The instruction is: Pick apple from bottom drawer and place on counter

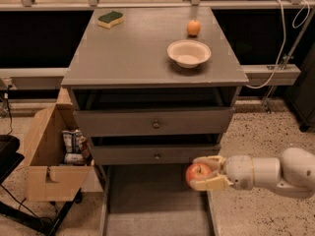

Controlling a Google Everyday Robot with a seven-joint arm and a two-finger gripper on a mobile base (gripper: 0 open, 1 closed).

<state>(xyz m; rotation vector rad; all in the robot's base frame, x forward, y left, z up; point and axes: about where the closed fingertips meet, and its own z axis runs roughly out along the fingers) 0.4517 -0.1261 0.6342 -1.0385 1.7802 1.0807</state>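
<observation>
1. Cardboard box [42,154] on the floor holds snack packets [74,145]
2. Bottom drawer [152,203] stands pulled out, its front end cut off below
3. Claw [196,173] grips the apple [198,172] between both fingers, above the drawer's right edge, below the worktop [138,53]

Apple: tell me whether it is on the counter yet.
No; the gripper holds the apple over the open bottom drawer, below the counter.

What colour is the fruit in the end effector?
Red apple, gripped by the end effector over the bottom drawer; camera view.
</observation>
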